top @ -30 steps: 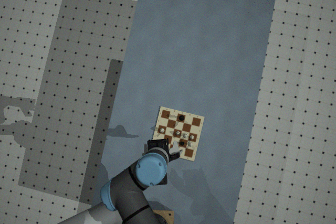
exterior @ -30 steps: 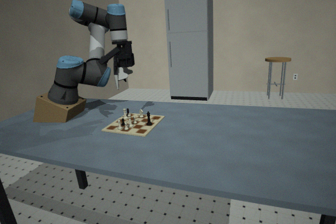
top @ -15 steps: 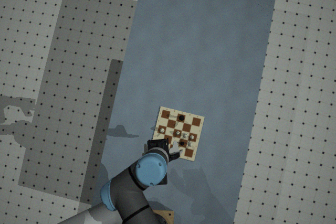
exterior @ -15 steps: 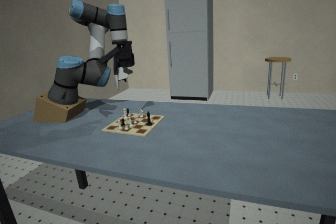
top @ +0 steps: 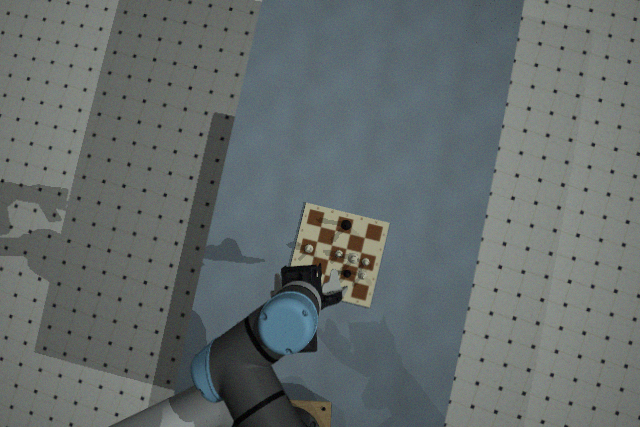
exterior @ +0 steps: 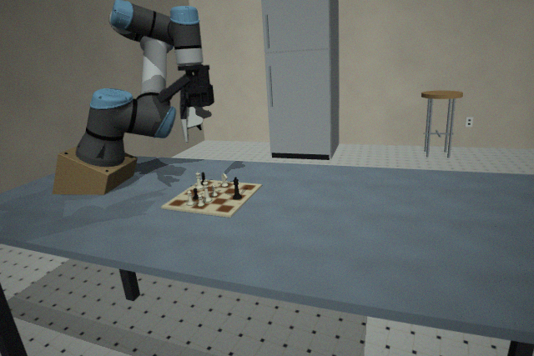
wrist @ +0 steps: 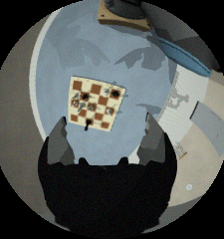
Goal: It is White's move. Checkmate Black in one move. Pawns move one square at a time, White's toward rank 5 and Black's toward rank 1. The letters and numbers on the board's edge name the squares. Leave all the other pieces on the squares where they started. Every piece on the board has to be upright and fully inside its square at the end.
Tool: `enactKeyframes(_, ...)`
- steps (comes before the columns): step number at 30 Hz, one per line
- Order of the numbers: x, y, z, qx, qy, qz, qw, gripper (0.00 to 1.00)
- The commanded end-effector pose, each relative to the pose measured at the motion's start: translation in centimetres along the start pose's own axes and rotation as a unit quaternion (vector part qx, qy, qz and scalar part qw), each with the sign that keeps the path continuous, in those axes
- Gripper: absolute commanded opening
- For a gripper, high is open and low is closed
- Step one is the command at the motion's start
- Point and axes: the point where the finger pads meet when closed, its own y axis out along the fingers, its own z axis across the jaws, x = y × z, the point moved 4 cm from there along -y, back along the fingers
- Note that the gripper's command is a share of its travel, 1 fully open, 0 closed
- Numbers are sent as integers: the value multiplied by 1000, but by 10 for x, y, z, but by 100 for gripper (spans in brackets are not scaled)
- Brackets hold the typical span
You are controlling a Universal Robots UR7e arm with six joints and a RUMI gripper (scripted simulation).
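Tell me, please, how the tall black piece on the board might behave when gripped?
The tall black piece looks slender, so it probably tips easily if nudged. White pieces stand near, so the open pincer may bump them.

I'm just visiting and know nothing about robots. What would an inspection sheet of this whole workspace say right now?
Surface: blue-grey table, arm's base block at one end.
Job's things: small chessboard; white and black pieces upright on it, including a tall black piece.
Clutter: nothing seen.
Gripper: gripper open, empty, high above the table, short of the board.
Cables: nothing seen.
Surroundings: fridge, stool, tiled floor.
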Motion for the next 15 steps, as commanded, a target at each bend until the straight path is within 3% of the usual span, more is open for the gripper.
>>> enactKeyframes(1, -1, 1, 1, 0, 18, 0, 1000, 100)
enactKeyframes(15, -1, 2, 4, 0, 83, 0, 997, 100)
